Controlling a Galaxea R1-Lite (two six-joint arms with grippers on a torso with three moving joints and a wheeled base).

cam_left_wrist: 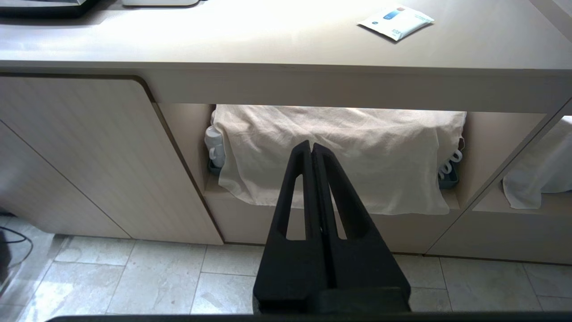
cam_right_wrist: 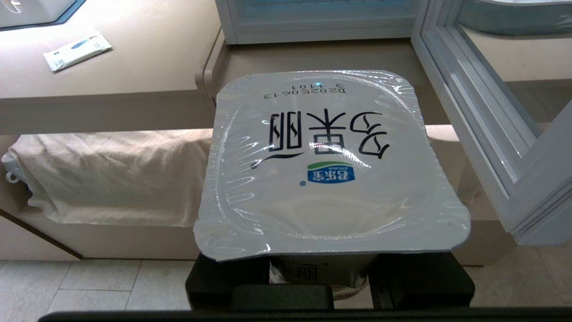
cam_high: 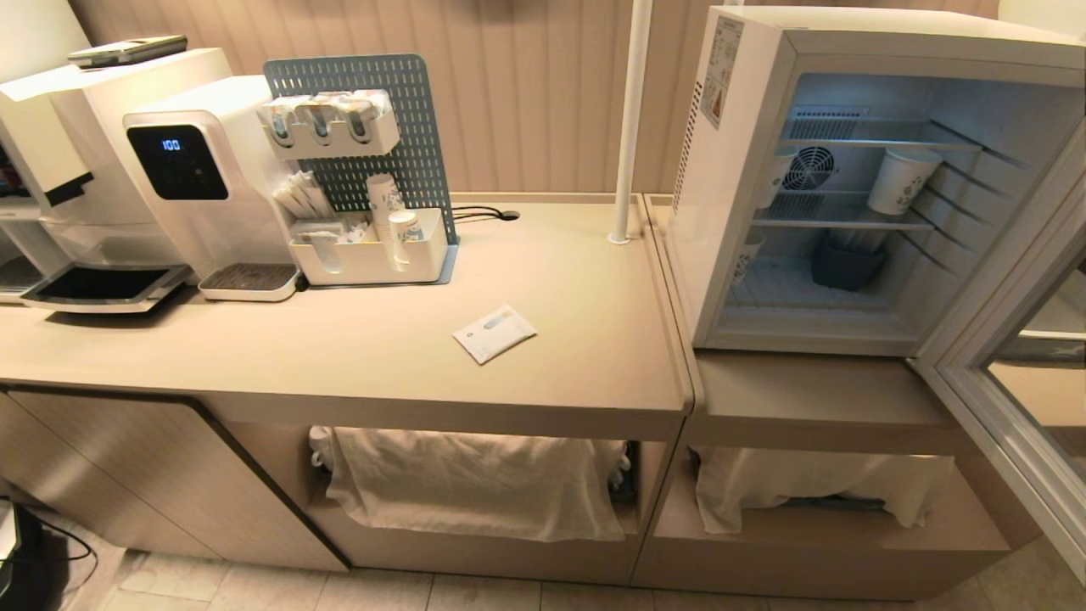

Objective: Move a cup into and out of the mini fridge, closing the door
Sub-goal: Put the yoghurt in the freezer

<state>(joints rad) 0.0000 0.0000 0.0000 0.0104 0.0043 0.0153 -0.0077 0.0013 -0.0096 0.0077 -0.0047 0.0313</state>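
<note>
Carrying phase, placement not started: the table (cam_high: 543,280) runs across the scene, with the mini fridge (cam_high: 747,170) on a lower section at its right end and the door (cam_high: 1018,356) swung wide open toward the robot's right. Inside are wire shelves, two taller paper cups (cam_high: 901,180) on the middle shelf and a dark bin (cam_high: 846,263) on the bottom; the bottom floor to the left of the bin holds another paper cup. Neither arm shows in the head view. Right gripper (cam_right_wrist: 330,286) sits low in front of the table edge, below fridge level, fingers clamped on the cup (cam_right_wrist: 330,165), lid up and roughly level. Left gripper (cam_left_wrist: 313,152) is parked facing the cloth-covered shelf under the table, fingers pressed together, holding nothing. A small white packet (cam_high: 495,333) lies mid-table, well out of the way. Next move, as I read it: raise the right arm, reach forward through the opening past the door frame, keep the cup upright, and set it on a free shelf spot clear of the paper cups.
</note>
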